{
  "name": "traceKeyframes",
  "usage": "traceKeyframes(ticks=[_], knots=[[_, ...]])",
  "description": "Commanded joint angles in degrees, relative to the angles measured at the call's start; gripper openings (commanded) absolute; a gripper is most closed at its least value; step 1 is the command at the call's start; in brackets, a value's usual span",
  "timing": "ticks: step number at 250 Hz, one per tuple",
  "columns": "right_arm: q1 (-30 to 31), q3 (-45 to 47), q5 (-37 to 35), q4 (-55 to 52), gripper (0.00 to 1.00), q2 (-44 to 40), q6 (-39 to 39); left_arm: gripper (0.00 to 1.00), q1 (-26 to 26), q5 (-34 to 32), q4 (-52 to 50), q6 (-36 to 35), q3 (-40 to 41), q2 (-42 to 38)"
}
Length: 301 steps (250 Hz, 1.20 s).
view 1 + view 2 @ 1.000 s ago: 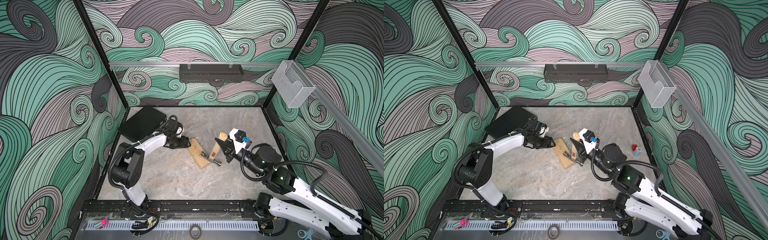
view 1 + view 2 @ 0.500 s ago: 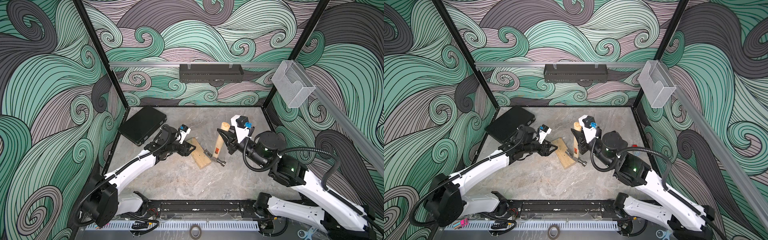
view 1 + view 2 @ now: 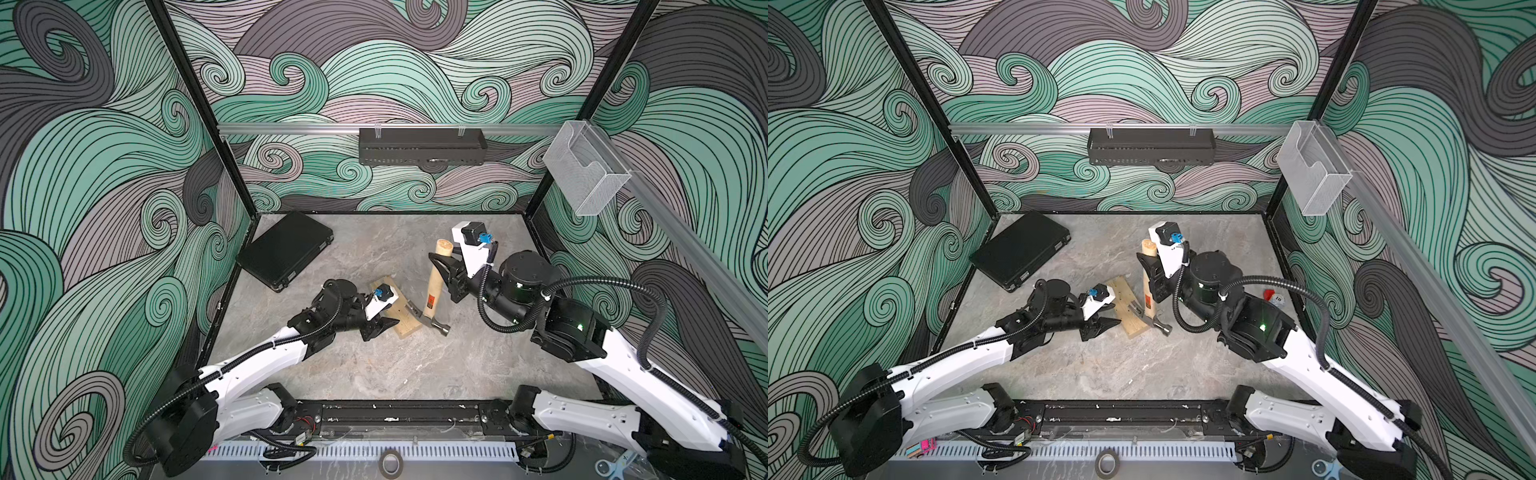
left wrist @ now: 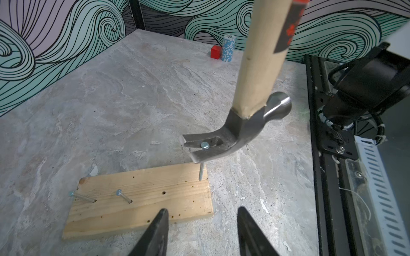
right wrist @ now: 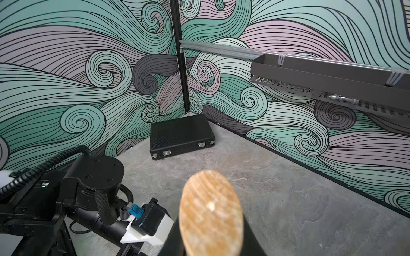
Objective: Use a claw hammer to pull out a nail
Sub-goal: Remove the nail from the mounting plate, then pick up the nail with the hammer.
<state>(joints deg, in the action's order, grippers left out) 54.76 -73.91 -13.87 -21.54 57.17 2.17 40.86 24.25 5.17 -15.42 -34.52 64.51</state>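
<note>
The claw hammer (image 3: 433,286) stands nearly upright, its wooden handle (image 5: 209,212) clamped in my right gripper (image 3: 445,272), which is shut on it. Its grey head (image 4: 246,126) hangs just over the end of a pale wood board (image 4: 142,195). The nail (image 4: 201,171) sits in the claw slot with its tip at the board's surface. Two bent nails (image 4: 121,193) stay in the board. My left gripper (image 4: 200,212) is open and holds nothing, low at the board's near edge, in both top views (image 3: 384,326) (image 3: 1100,326).
A black case (image 3: 284,249) lies at the back left corner. A red block (image 4: 216,52) and a blue chip stack (image 4: 228,47) stand by the right wall. A black shelf (image 3: 422,145) and a clear bin (image 3: 582,166) hang on the walls. A black rail (image 3: 399,415) runs along the front.
The right arm has swung the hammer handle more upright, lifting the claw with the nail. The left gripper has moved from the board's far end to its near edge, jaws narrowing.
</note>
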Motion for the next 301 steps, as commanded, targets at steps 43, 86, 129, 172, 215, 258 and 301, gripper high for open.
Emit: traceKeyframes(ticks=[43,86,129,172,215,258,301], knots=[[0.3,-5.4,2.5,7.5,0.00,0.1,2.2,0.39,1.7,-1.5,7.5,-4.8,2.1,0.9],[0.3,-6.2,3.7,7.7,0.00,0.7,3.1,0.37,2.4,-4.0,10.0,-4.0,3.3,1.7],[0.3,-6.0,4.6,8.6,0.00,0.3,4.1,0.36,2.8,-6.6,9.5,-3.2,3.4,2.0],[0.3,-5.6,4.7,9.2,0.00,-0.2,4.5,0.33,3.5,-7.0,9.2,-3.7,3.8,1.8],[0.3,-5.5,4.9,9.5,0.00,-0.7,4.9,0.30,4.3,-8.1,9.6,-3.8,4.8,1.3],[0.3,-5.5,5.1,9.9,0.00,-0.8,5.3,0.23,4.6,-8.9,9.7,-4.4,4.7,1.6],[0.3,-5.3,5.0,9.4,0.00,-0.9,5.3,0.15,4.9,-9.3,9.9,-4.7,4.7,1.5]])
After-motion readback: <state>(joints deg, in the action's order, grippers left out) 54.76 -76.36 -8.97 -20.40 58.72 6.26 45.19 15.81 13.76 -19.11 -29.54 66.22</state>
